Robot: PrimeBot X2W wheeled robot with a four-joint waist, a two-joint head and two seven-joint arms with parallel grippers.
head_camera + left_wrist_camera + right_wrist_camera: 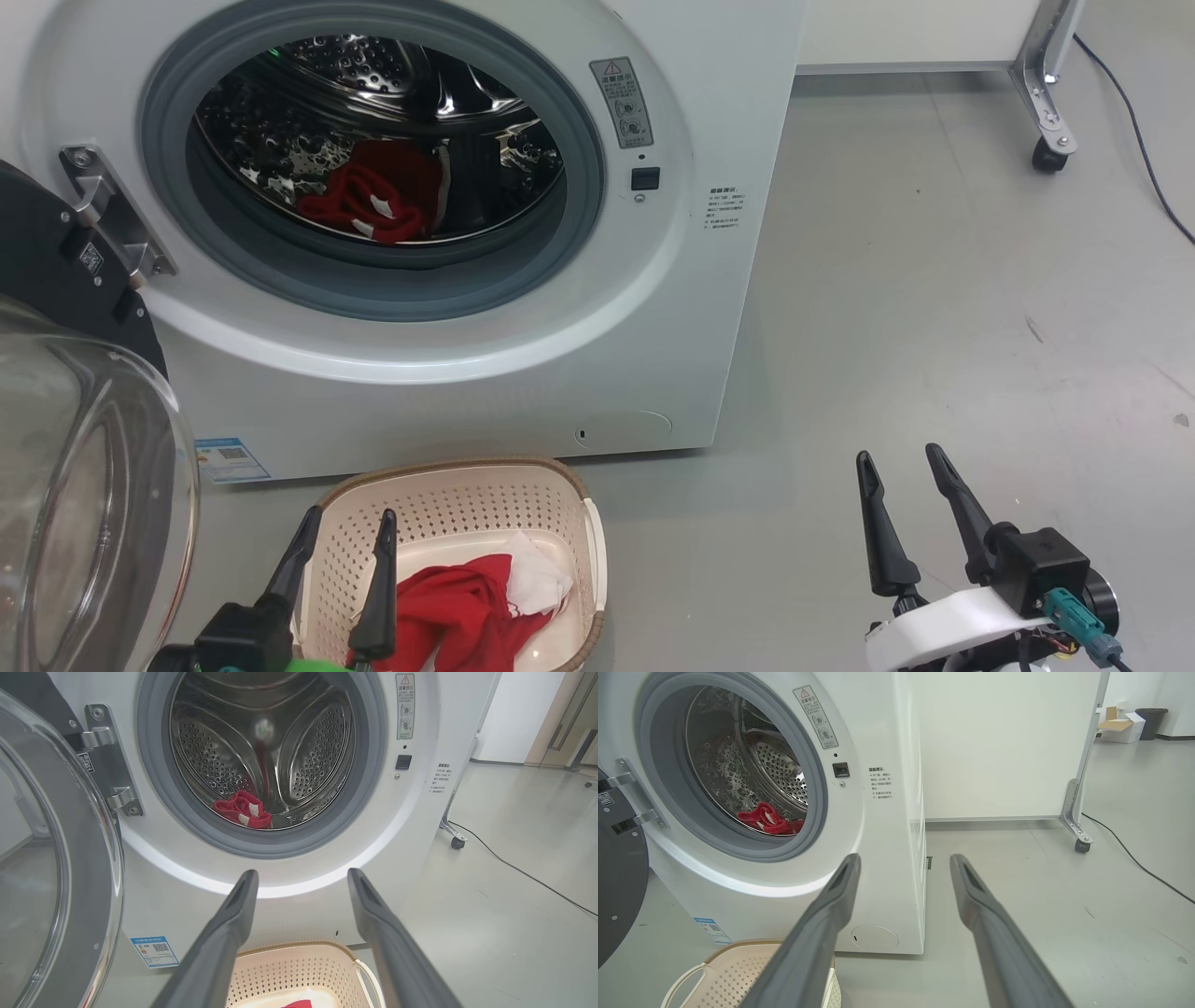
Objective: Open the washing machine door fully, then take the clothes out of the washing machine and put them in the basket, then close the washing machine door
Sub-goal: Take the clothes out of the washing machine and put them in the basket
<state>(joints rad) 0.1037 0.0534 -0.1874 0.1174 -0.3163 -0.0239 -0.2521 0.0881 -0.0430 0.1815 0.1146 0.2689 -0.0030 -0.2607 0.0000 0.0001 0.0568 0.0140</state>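
The washing machine (653, 308) stands with its door (75, 467) swung wide open to the left, glass bowl facing me. Red clothes with white bands (369, 205) lie at the bottom of the steel drum, seen too in the left wrist view (243, 810) and right wrist view (768, 820). The cream basket (560, 485) sits on the floor in front of the machine, holding red and white clothes (467, 607). My left gripper (347, 525) hovers open over the basket's left side, empty. My right gripper (901, 459) stands open and empty over bare floor to the right.
A white panel on a metal leg with a caster (1050, 154) stands at the back right, with a black cable (1139, 140) trailing across the grey floor. Cardboard boxes and a dark bin (1150, 723) sit far off.
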